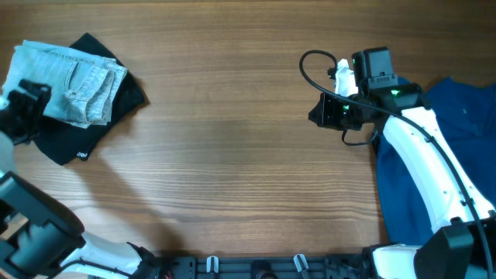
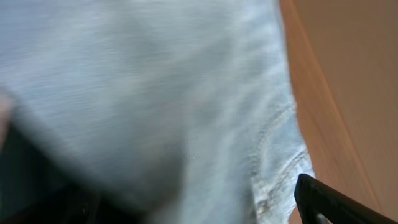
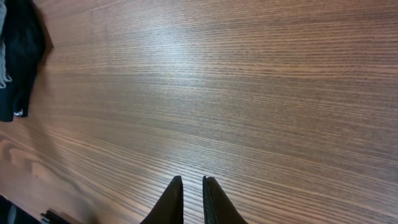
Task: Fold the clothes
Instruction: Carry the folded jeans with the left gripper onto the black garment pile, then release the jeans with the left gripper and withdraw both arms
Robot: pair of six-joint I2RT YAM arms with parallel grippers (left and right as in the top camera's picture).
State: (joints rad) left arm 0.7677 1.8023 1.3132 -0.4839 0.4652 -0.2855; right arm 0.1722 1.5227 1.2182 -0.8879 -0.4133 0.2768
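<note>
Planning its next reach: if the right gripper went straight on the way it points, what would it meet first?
Probably the bare table: the right gripper points across open wood. The black garment lies left of that line, though depth is unclear.

Denim shorts (image 2: 155,93) are blurred close-up; the blue top (image 1: 473,124) runs past the edge.

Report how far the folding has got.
Done, it seems: the denim shorts lie folded on the black garment at the far left of the table. In hand: the left gripper sits at the shorts' edge; the blurred wrist view does not show its grip. Left: the royal-blue top lies spread at the right edge, while the right gripper hangs over bare table, jaws nearly together, holding nothing.
</note>
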